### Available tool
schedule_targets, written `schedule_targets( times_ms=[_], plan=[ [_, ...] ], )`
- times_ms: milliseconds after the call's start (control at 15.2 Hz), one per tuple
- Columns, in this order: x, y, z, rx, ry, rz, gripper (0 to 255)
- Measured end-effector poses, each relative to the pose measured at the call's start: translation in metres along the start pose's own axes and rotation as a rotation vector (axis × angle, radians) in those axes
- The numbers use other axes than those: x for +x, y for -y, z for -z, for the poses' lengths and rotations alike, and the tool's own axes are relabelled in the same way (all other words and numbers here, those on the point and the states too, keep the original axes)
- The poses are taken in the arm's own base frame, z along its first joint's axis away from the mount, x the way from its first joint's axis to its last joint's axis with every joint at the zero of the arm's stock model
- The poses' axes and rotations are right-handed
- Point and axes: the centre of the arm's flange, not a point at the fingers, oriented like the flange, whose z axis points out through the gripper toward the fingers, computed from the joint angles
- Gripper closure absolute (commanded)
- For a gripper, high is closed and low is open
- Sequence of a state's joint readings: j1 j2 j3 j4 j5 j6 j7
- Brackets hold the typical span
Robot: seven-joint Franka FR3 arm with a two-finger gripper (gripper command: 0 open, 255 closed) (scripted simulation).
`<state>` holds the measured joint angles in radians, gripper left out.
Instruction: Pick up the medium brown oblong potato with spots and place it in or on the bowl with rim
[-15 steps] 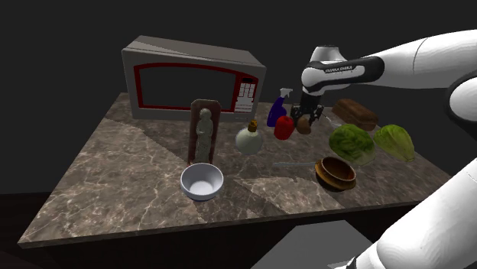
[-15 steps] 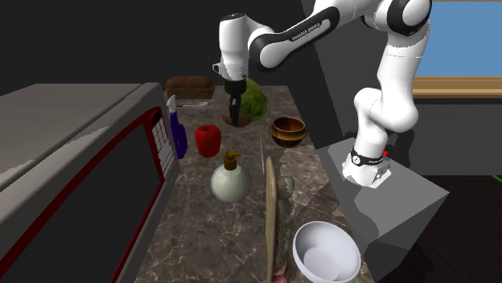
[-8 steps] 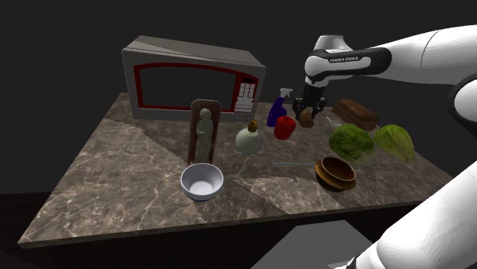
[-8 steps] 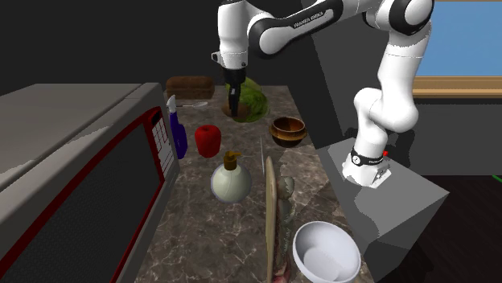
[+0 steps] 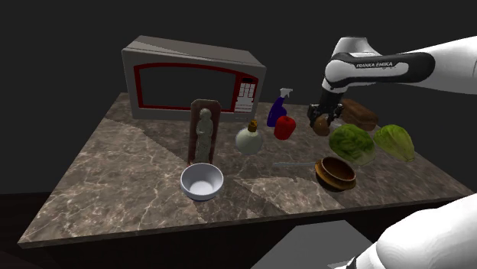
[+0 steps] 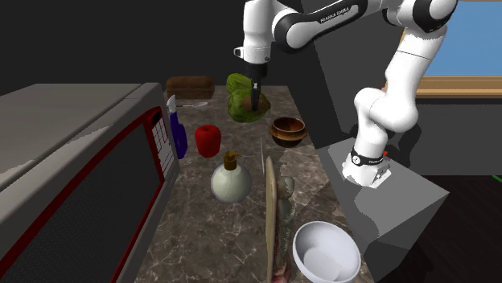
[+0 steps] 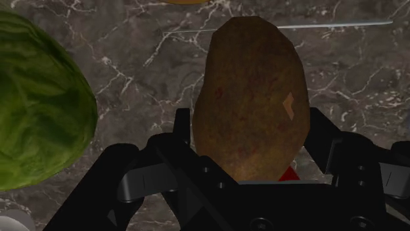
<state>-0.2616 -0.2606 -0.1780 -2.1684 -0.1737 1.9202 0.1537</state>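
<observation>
Fingers (image 7: 182,128) are clamped on the spotted brown potato (image 7: 253,98), hanging over the desk (image 5: 137,168) just beyond the brown bowl (image 5: 333,183) (lettuce (image 5: 352,143) crowds that bowl), so a low carry could clip it, or the potato might twist loose.

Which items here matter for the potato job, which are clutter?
Job: potato, gripper shut on it, brown bowl.
Clutter: microwave, white bowl, two lettuces, red pepper, blue spray bottle, round bottle, dark loaf, framed figure.
</observation>
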Motion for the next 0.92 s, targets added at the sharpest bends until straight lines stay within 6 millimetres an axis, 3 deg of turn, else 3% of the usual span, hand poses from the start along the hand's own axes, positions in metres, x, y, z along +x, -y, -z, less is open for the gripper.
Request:
schedule_targets(
  times_ms=[660,924],
  plan=[
    [-0.119,-0.054,0.002,0.0,0.0,0.0,255],
    [-0.138,-0.06,-0.017,0.0,0.0,0.0,255]
  ],
)
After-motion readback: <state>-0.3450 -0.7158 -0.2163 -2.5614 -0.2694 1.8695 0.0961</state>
